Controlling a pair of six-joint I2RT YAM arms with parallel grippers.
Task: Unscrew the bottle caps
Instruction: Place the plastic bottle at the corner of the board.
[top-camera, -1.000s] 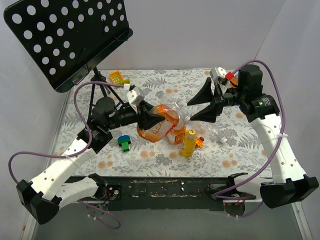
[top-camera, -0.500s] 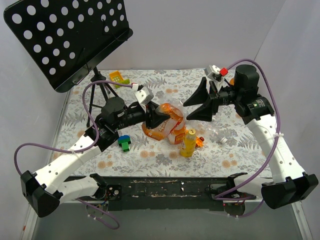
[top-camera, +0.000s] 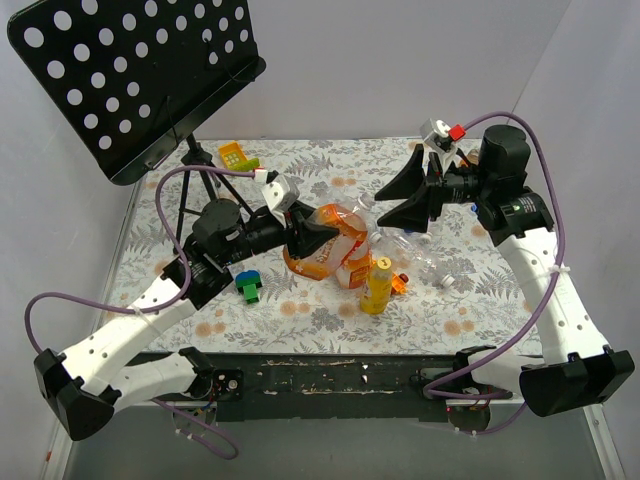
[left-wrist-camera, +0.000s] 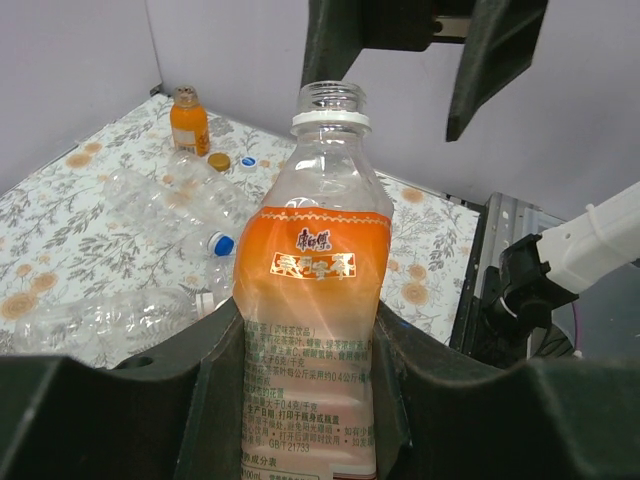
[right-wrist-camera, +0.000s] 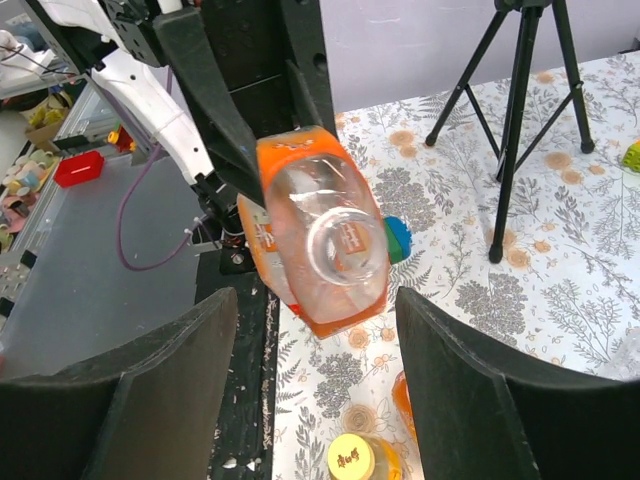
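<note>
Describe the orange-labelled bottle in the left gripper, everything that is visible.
The bottle is clear plastic with an orange label bearing white print. Its cap is off: the threaded neck is open, with a white ring below it. The left gripper clamps its lower body and holds it lifted, mouth toward the open right gripper, which does not touch it.

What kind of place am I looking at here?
Probably a robotics lab workcell: left arm and right arm bolted at a floral-covered table, plain white panels around it, scattered plastic bottles.
</note>
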